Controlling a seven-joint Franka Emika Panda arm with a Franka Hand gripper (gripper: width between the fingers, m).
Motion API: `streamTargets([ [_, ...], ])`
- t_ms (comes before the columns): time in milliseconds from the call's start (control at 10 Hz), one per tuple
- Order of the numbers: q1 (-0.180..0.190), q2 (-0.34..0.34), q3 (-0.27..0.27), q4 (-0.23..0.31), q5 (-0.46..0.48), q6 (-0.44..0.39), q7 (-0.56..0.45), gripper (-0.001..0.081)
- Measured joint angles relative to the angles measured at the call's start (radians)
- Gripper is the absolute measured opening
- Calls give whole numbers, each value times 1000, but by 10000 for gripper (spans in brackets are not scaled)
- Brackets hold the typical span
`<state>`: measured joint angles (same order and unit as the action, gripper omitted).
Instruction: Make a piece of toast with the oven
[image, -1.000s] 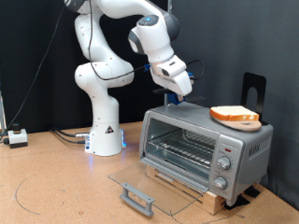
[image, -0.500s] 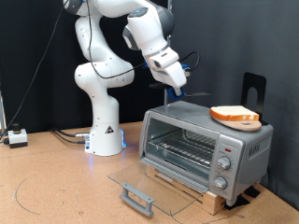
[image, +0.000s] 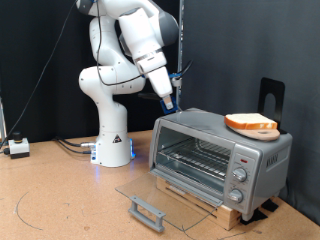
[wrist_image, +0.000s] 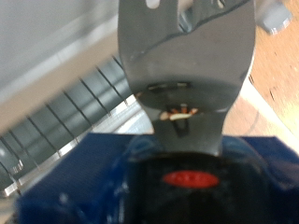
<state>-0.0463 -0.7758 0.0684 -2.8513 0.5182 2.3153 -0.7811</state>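
The piece of toast (image: 251, 123), pale on top with a golden-orange crust, lies on the roof of the oven (image: 222, 152) toward the exterior view's right. The silver oven has its glass door (image: 150, 194) folded flat onto the table, and the wire rack (image: 195, 160) inside is bare. My gripper (image: 168, 101) hangs in the air just off the oven's upper corner on the exterior view's left, fingers pointing down, and a black-handled spatula is held between them. In the wrist view the grey metal spatula head fills much of the picture, with the oven rack (wrist_image: 65, 117) blurred behind it.
The white arm base (image: 113, 140) stands beside the oven, with cables (image: 70, 146) running to a small box (image: 18, 147) at the exterior view's left. A black stand (image: 271, 97) rises behind the oven. The oven rests on a wooden block (image: 205, 205).
The gripper has swung from above the oven's roof toward the exterior view's left and slightly up, away from the toast. Toast, oven and door have not moved.
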Motion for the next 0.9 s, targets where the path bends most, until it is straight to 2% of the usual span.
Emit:
streamTargets([
  [200,-48,35,-55,15,-44,-57,-48,411],
  [400,-67,95,-119,41,-67,-117,-136,411],
  [600,-61,93,-116,44,-46,-114,-139,411],
  [900,-14,97,-87,81,-19,-146,-120,411],
])
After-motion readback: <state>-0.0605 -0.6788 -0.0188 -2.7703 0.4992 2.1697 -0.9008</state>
